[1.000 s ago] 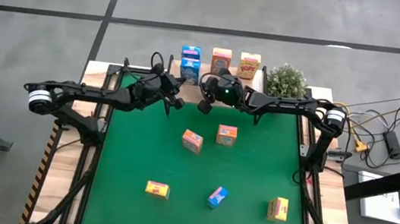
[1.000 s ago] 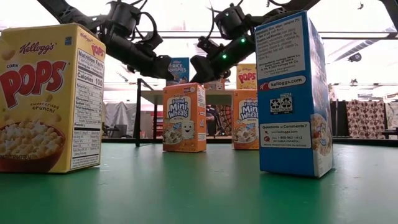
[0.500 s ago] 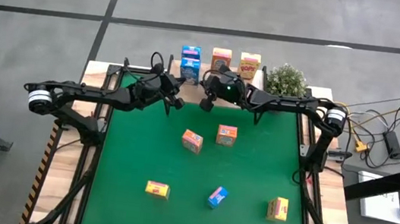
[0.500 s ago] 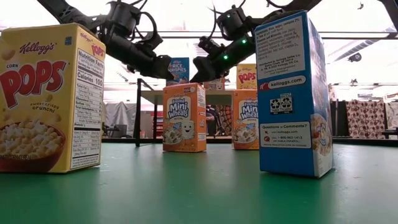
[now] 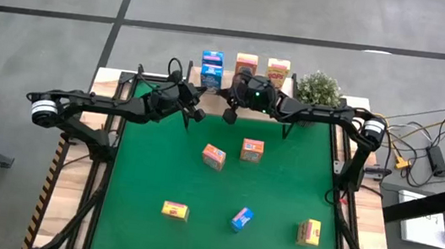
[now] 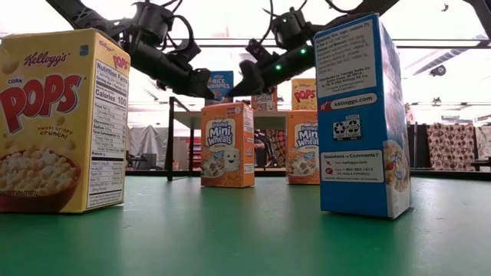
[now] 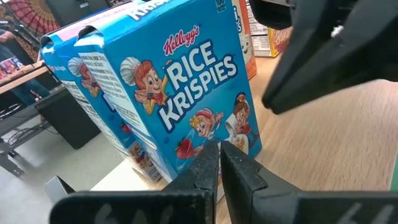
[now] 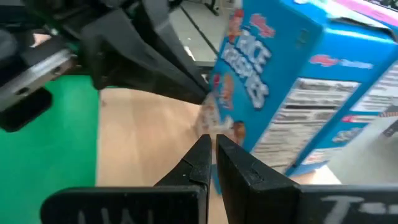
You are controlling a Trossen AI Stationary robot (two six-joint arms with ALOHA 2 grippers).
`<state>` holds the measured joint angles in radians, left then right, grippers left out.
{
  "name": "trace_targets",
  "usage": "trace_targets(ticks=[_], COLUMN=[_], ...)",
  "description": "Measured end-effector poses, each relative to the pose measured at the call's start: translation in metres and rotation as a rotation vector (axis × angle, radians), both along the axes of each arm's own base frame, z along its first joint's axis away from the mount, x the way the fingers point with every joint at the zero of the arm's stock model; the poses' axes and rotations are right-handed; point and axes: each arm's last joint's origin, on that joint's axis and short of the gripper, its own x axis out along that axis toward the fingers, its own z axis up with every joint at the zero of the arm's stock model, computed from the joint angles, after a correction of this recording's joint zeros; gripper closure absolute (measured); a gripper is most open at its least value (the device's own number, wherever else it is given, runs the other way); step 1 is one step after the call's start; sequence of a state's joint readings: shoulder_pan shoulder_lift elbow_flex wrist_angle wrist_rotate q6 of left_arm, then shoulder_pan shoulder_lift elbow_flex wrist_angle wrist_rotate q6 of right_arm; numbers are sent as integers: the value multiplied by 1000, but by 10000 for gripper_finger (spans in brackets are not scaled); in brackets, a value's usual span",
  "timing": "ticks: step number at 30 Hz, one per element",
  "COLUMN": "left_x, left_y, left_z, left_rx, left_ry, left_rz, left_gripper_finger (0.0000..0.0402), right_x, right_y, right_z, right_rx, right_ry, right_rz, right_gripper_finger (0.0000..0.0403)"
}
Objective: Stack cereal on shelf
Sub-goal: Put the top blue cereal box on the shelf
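On the light-wood shelf (image 7: 336,149) at the table's far edge stand two blue cereal boxes, one behind the other (image 5: 211,75) (image 5: 212,58). An orange-red box (image 5: 246,63) and a yellow box (image 5: 277,71) stand beside them. My left gripper (image 7: 217,152) (image 5: 195,109) is shut and points at the nearer blue box (image 7: 186,99) from the left. My right gripper (image 8: 211,144) (image 5: 228,113), also shut, points at the same box (image 8: 273,81) from the right. Several more boxes stand on the green mat. My left gripper's shut fingertips stand at the lower front corner (image 7: 239,140) of the nearer blue box, coming nearly level from the near left; I cannot tell whether they touch it. My right gripper's shut fingertips stand by that box's lower corner (image 8: 230,134), nearly level from the near right; I cannot tell whether they touch it.
On the mat (image 5: 149,167) stand two orange-red boxes (image 5: 213,157) (image 5: 252,149), two yellow boxes (image 5: 175,211) (image 5: 309,232) and a blue box (image 5: 241,219). A green potted plant (image 5: 319,88) stands at the shelf's right end.
My right gripper has turned at the wrist, swinging its shut fingers toward the blue box on the shelf, with hardly any travel. The boxes stand as before.
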<state>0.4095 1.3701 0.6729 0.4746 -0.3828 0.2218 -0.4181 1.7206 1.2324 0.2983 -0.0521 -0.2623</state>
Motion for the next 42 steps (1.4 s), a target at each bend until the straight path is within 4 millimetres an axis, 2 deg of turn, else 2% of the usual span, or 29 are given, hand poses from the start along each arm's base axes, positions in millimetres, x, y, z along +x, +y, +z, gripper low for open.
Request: trace_targets(ticks=[22, 31, 42], left_x=[0, -1, -1], left_y=[0, 0, 1], left_z=[0, 0, 0], left_rx=[-11, -14, -5], left_ry=[-5, -11, -7], left_rz=[3, 30, 58], left_gripper_finger=[402, 402, 402], right_x=[-5, -1, 5], right_y=[-11, 2, 25], right_z=[0, -6, 0], right_rx=[5, 42, 39], right_ry=[-9, 52, 44], right_rz=[-32, 2, 60], right_gripper_finger=[390, 390, 390])
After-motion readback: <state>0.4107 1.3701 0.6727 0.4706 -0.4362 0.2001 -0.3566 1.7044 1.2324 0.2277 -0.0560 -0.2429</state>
